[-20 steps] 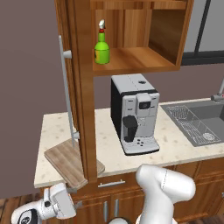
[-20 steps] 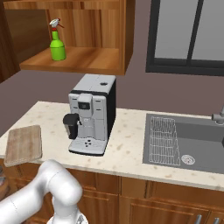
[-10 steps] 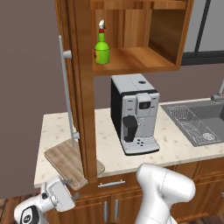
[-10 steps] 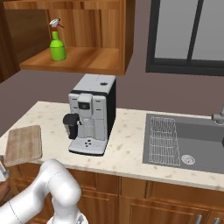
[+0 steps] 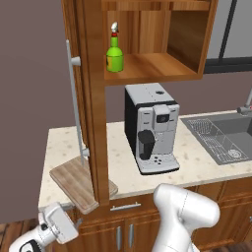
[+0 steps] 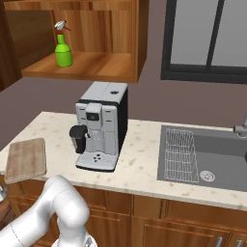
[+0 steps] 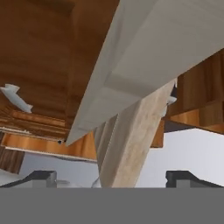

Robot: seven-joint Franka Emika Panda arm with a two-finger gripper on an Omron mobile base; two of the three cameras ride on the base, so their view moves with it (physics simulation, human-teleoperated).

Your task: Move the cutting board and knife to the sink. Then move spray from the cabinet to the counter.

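Observation:
The cutting board (image 5: 78, 181) lies on the counter (image 5: 202, 167) at its front left corner, jutting out past the pale edge, also visible as the board (image 6: 26, 159). My gripper (image 5: 73, 223) hangs below that corner, in front of the lower doors. From the hand, the gripper (image 7: 113, 178) is open wide, looking up at the board's overhanging end (image 7: 131, 140) under the counter's edge (image 7: 140, 61). I cannot tell if it touches. The green spray (image 5: 114, 53) stands on the shelf of the open cabinet (image 5: 157, 69). At the right lies the sink (image 6: 207, 154). The knife is out of view.
The cabinet's open door (image 5: 93, 98) stands edge-on over the board, its silver bar handle (image 5: 74, 98) facing left. A black-and-silver coffee machine (image 5: 151, 129) stands mid-counter. A wire rack (image 6: 179, 154) lies in the sink's left basin. Lower doors and drawers sit under the counter.
My hand has slid a little to the left below the counter's front corner. The jaws have stayed wide open. The board, the spray and the cabinet door have not moved.

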